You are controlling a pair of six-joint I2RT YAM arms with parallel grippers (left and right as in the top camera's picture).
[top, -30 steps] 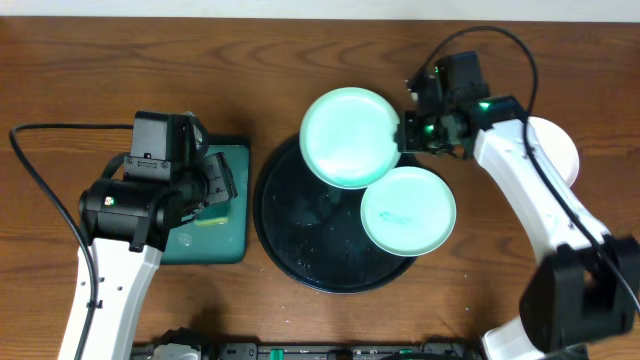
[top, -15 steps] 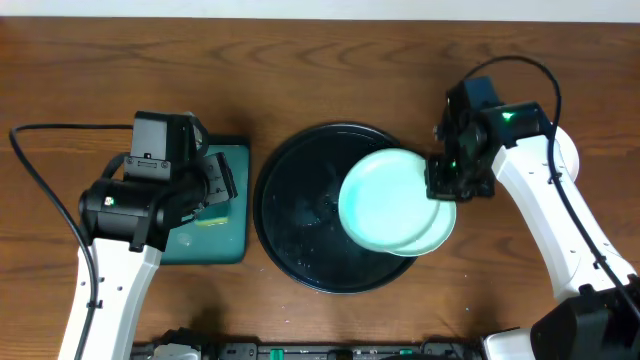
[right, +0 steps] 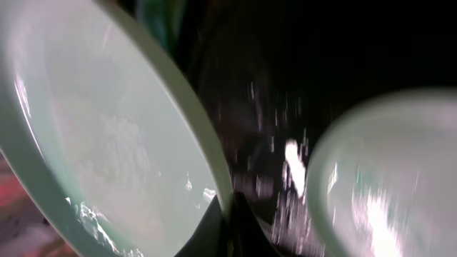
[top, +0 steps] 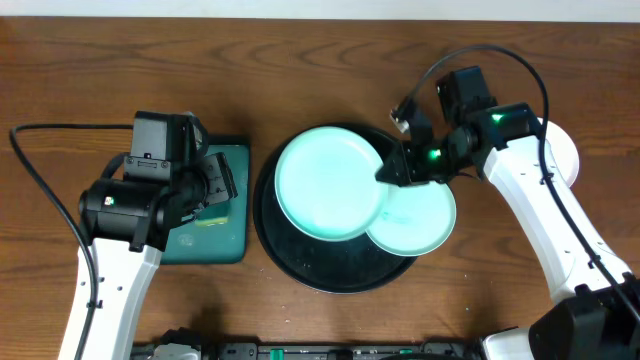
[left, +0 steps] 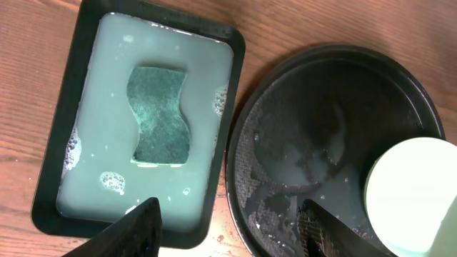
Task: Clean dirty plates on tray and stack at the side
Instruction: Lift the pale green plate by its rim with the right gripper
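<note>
Plate swung back over the tray, rim pinched tight in my right fingers. Scrubbing's next I guess, since my left fingers gape empty.

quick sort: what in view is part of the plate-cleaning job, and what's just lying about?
Job: mint plate, pinched at its rim by the right gripper over the round black tray; second mint plate on that tray's right side; white plate further right, partly behind the right arm; sponge in the soapy rectangular tray.
Lying about: nothing.
</note>
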